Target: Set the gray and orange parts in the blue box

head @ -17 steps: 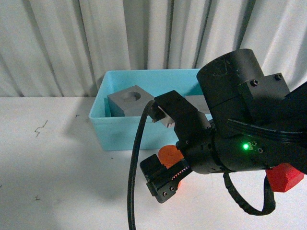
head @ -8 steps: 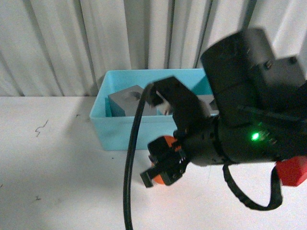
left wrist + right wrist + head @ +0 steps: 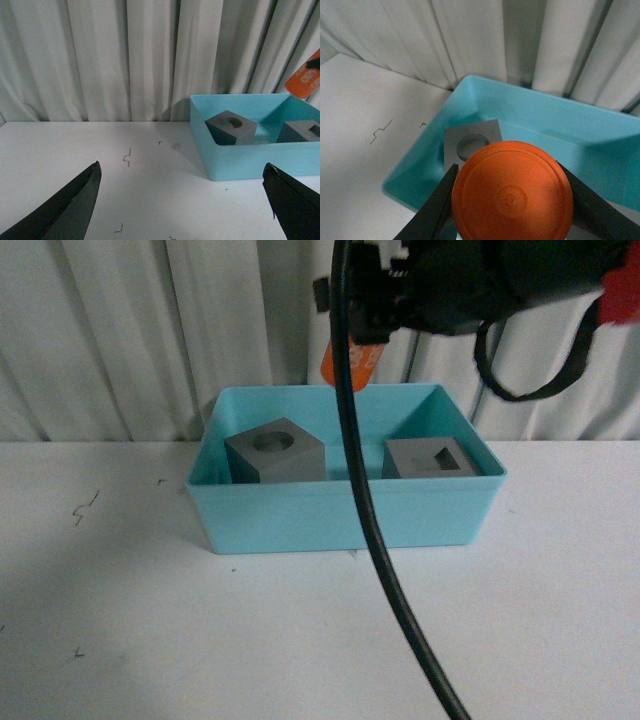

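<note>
The blue box (image 3: pixel 340 518) stands at the back of the white table. Inside it sit a gray cube with a round recess (image 3: pixel 275 452) and a gray cube with a rectangular recess (image 3: pixel 437 458). High above the box's back wall, my right gripper (image 3: pixel 352 345) is shut on the orange cylinder (image 3: pixel 368 365). In the right wrist view the cylinder's round end (image 3: pixel 512 200) fills the space between the black fingers (image 3: pixel 437 210), over the box (image 3: pixel 420 165) and the round-recess cube (image 3: pixel 470 142). My left gripper (image 3: pixel 181 169) hangs open over bare table, left of the box (image 3: pixel 240 160).
White curtains hang close behind the box. A black cable (image 3: pixel 390 570) crosses the front view from top to bottom. A red fitting (image 3: pixel 622 290) shows on the right arm at the upper right. Small pen marks (image 3: pixel 127 157) dot the table to the left.
My right gripper has risen from the table in front of the box, carrying the orange cylinder up and back, to high above the box.
</note>
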You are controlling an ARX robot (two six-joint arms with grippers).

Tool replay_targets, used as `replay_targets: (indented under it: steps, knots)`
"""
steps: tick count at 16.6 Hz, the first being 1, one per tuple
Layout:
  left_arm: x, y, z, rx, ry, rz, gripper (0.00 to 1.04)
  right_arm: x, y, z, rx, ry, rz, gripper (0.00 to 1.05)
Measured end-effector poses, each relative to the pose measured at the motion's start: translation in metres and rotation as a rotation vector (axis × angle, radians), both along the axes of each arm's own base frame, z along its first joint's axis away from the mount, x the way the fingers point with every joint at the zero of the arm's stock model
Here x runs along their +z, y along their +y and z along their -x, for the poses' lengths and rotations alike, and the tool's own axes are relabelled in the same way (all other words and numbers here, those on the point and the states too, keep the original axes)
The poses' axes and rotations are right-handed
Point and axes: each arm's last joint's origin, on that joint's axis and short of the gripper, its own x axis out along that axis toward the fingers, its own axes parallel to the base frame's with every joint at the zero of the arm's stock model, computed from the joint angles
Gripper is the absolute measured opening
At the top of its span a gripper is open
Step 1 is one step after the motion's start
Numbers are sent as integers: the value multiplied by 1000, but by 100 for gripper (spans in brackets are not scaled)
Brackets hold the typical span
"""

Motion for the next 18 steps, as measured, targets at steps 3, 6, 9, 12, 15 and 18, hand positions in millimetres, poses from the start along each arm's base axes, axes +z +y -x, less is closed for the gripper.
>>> replay_targets:
  steps: [3,6,9,12,15,18]
  knots:
    - [0,0,0,0,0,0,98,-15,26,-24,-72,66,13,48]
    - [0,0,0,0,0,0,98,-36,27,-32,-153,125,51,48]
    - [0,0,0,0,0,0,98,-54,26,-34,-221,172,83,48]
    - [0,0,0,-1,0,0,98,-59,24,-36,-244,187,72,48]
    - [0,0,0,0,0,0,98,-81,23,-39,-264,232,100,48]
    - [0,0,0,0,0,0,98,-89,25,-42,-268,248,108,48]
